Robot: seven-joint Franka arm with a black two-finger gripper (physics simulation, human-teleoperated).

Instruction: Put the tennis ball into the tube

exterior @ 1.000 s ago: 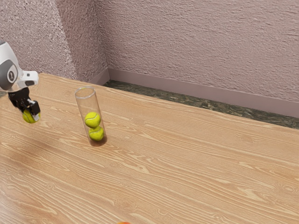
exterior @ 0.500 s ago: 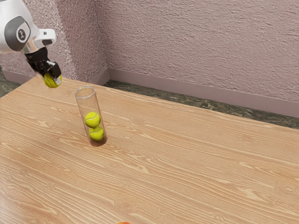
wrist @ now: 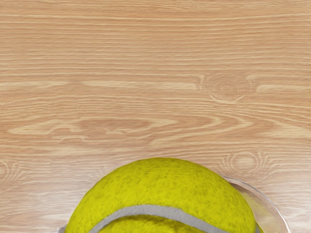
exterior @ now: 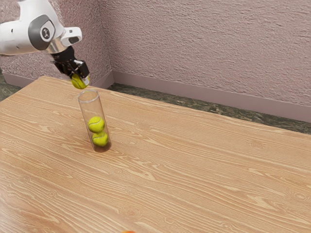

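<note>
Tennis ball should handle easy: light, a bit springy, felt cover w/ decent grip, nothing fragile abt it. Best hold is across the widest part, one pad each side, w/ the lower half free to lead into the tube. Moderate squeeze is enough, I'd say; too hard & it may bulge or pop out. The tube's the touchy one (clear wall, prob. thin & light), so I'd avoid bumping the rim or it could tip. Two balls, upper & lower, sit inside near the base, which might add a little wt. down low.

My tool is clamped on the ball, up in the air near the tube's mouth, not in it. Arm comes in from the ext. view's left, forearm roughly level, w/ the hand angled down toward the ext. view's right. Wrist view has the rim peeking out past one side of the ball, so I can't confirm it's centered. Tube stands on the surface; its lean is prob. just camera angle.

Next, I'd nudge the ball over the opening, square up, lower a touch, then release. Off-center, it could catch the rim & roll away.
</note>
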